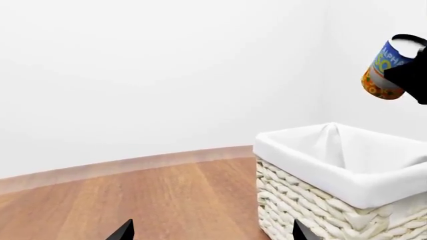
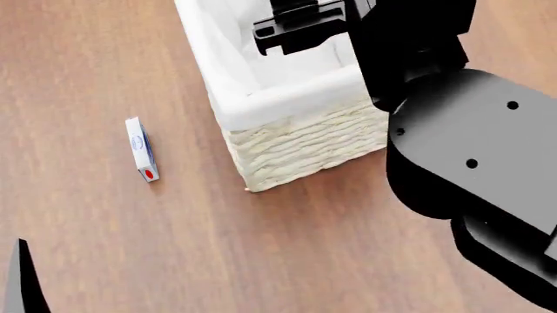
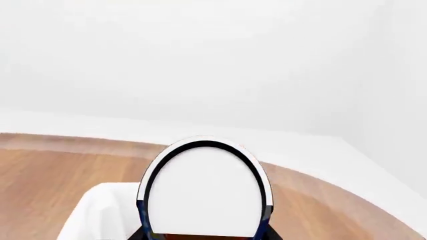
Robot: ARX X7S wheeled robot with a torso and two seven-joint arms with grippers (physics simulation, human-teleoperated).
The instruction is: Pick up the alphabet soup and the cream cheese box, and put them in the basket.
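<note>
The wooden floor (image 2: pixel 130 261) fills most of the head view, and white walls (image 1: pixel 160 75) close the room behind it. On the floor stands the basket (image 2: pixel 296 147), cream-white woven wicker with a white cloth liner (image 1: pixel 347 165) folded over its rim; it is by far the biggest object here. The dark right arm (image 2: pixel 470 156) reaches up the right side of the head view, and its right gripper (image 2: pixel 301 26) hangs above the basket's open mouth. That gripper is clamped on the alphabet soup (image 1: pixel 387 70), a can with a blue and orange label, held up in the air over the basket and tilted, as the left wrist view shows; the right wrist view looks straight at the can's white end (image 3: pixel 203 192) with the liner's edge below it. The cream cheese box (image 2: pixel 141 156) lies flat on the floor, apart from the basket on its left in the head view, red spot at its nearer end. The left gripper (image 1: pixel 213 232) holds nothing, its two dark fingertips (image 1: pixel 123 231) spread wide, well away from the basket.
</note>
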